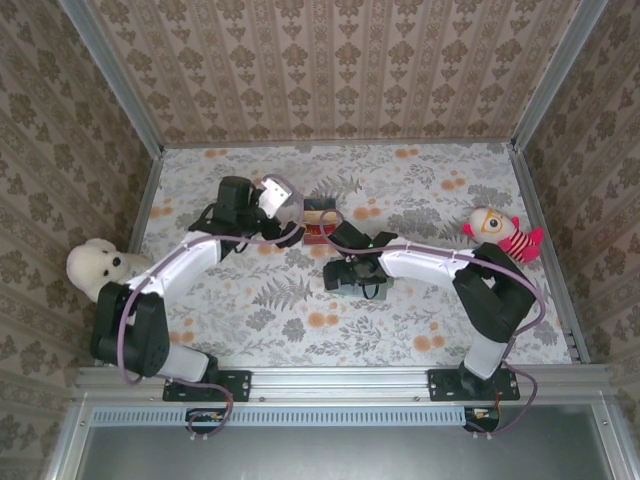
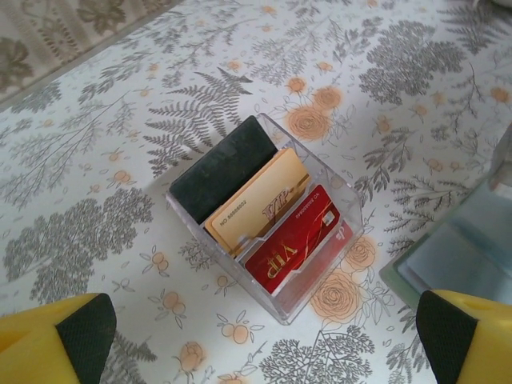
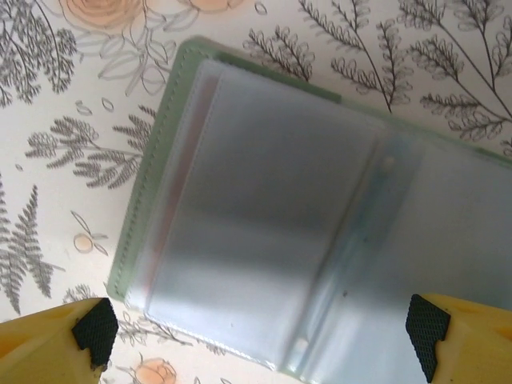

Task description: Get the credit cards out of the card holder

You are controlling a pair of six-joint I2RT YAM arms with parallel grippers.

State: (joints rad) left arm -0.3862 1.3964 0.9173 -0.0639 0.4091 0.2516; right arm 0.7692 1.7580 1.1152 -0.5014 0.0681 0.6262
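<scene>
Left gripper (image 2: 260,340): jaws spread wide, empty, poised above the clear box (image 2: 320,290).
Right gripper (image 3: 260,334): jaws apart, empty.
Card holder (image 3: 272,200): laid open directly beneath the right gripper.
Cards (image 2: 260,204): three are stood in the box below the left gripper.
Risk: the sleeves are blurred, so a remaining card could be missed, or the light holder dragged.

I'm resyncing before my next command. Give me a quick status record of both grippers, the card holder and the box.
left gripper: open, holding nothing, above the clear box
right gripper: open, holding nothing, above the card holder
card holder: lying open, clear sleeves facing up; cannot tell if any cards remain
clear box: contains a red card, a gold card and a dark piece at the back
</scene>
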